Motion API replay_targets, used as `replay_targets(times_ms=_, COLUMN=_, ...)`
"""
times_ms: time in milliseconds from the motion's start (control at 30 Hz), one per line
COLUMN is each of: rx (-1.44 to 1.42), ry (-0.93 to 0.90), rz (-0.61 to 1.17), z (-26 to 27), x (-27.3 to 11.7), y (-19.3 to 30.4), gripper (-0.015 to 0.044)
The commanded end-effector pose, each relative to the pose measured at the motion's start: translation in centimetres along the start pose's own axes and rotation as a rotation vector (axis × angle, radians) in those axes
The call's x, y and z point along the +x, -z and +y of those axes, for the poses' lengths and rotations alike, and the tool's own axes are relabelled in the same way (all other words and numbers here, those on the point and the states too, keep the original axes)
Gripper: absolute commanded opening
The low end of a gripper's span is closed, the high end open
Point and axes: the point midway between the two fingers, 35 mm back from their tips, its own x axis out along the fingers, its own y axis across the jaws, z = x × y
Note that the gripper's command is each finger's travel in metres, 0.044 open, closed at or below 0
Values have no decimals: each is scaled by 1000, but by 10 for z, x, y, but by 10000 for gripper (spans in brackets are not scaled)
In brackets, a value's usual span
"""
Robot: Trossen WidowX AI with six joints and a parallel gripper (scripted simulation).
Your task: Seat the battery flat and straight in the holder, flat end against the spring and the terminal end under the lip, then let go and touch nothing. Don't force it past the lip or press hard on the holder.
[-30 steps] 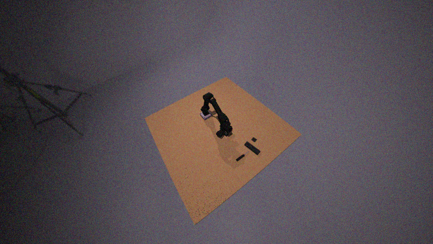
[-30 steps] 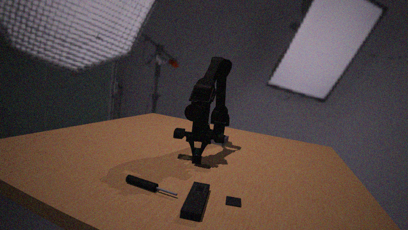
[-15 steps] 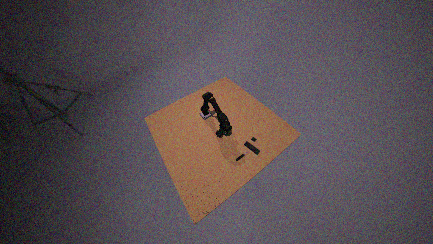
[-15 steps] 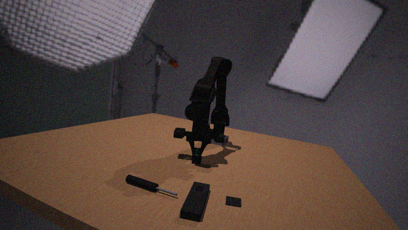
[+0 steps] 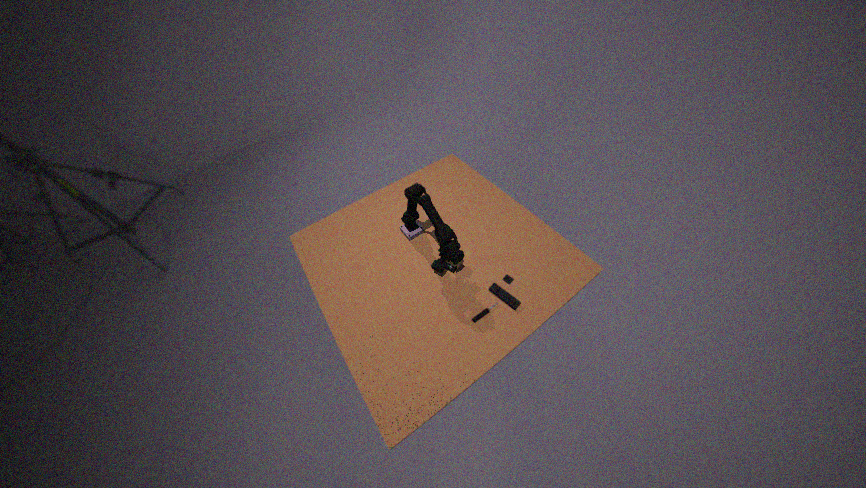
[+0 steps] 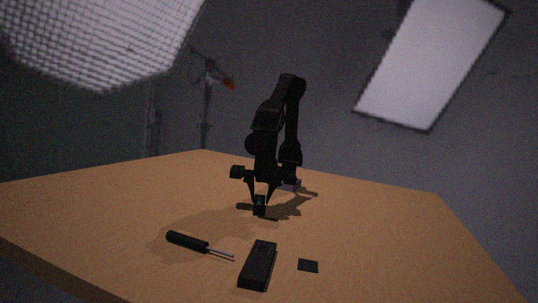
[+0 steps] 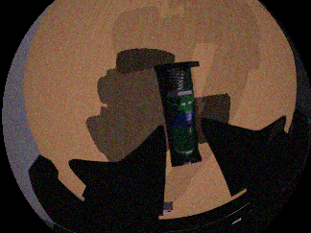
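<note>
My gripper [image 6: 259, 200] points straight down over the orange-tan surface [image 6: 112, 195], its two dark fingers spread apart with nothing clamped between them. The dark cylindrical battery with a green and blue label [image 7: 179, 116] lies in the gap, in its small black holder; whether either finger touches it I cannot tell. In the wrist view it leans slightly off my centre line (the wider dark part at its far end is the holder's end wall). The long black rectangular block [image 6: 258, 264] lies well apart from the battery, nearer the surface's front edge. Just beside the block sit a small flat black square [image 6: 307, 265] and a black-handled screwdriver with a grey shaft [image 6: 198, 244].
</note>
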Motion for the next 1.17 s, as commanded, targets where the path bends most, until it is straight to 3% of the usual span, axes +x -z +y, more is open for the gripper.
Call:
replay_targets(times_ms=0, rx=0, ry=2, rz=-7, z=0, x=-5, y=-2, gripper=177)
replay_targets(times_ms=33, rx=0, ry=2, rz=-7, z=0, x=-5, y=-2, gripper=177)
replay_targets(times_ms=367, rx=0, ry=2, rz=-7, z=1, x=-76, y=0, gripper=440)
replay_targets(times_ms=1133, rx=0, ry=2, rz=-7, z=1, x=-77, y=0, gripper=440)
